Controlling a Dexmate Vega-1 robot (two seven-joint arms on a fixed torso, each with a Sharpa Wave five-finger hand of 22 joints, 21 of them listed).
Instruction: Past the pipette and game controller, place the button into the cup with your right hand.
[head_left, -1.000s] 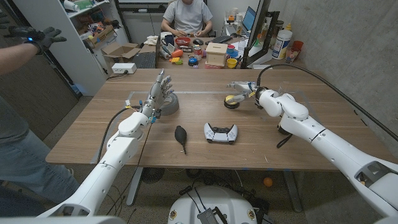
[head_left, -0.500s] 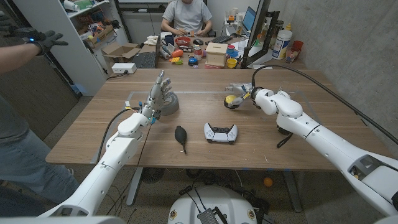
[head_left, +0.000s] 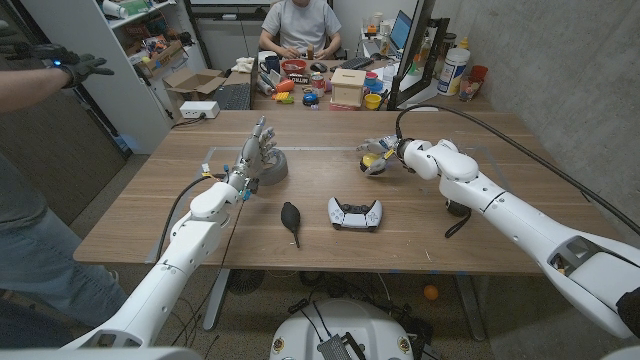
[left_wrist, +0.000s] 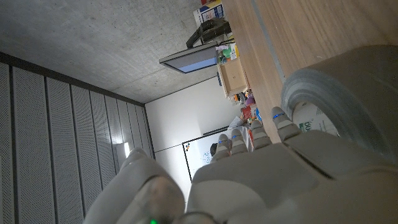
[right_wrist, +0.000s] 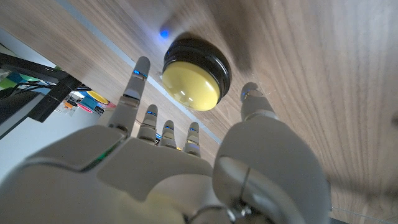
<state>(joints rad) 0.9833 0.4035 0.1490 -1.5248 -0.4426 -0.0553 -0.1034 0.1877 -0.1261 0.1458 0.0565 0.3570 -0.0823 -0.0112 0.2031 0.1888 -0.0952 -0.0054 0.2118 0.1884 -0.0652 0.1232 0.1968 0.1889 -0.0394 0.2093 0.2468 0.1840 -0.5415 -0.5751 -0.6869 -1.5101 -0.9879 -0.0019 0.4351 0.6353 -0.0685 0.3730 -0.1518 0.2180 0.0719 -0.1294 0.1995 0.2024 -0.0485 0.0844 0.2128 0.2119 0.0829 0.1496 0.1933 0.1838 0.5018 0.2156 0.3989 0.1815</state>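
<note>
Right hand (head_left: 378, 152) has been lowering twd the button (head_left: 372, 163) over the last sec, fingers spread around it w/o gripping. Near edge: pipette (head_left: 292, 220) & game controller (head_left: 355, 213) are lying still. Farther back, left hand (head_left: 254, 158) is standing by the cup (head_left: 272, 166), fingers apart.

On bench: 1 button (head_left: 373, 163), yellow top on black base; 1 grey cup (head_left: 273, 166); 1 white game controller (head_left: 355, 213); 1 black pipette (head_left: 291, 219). 2 robot hands.
</note>
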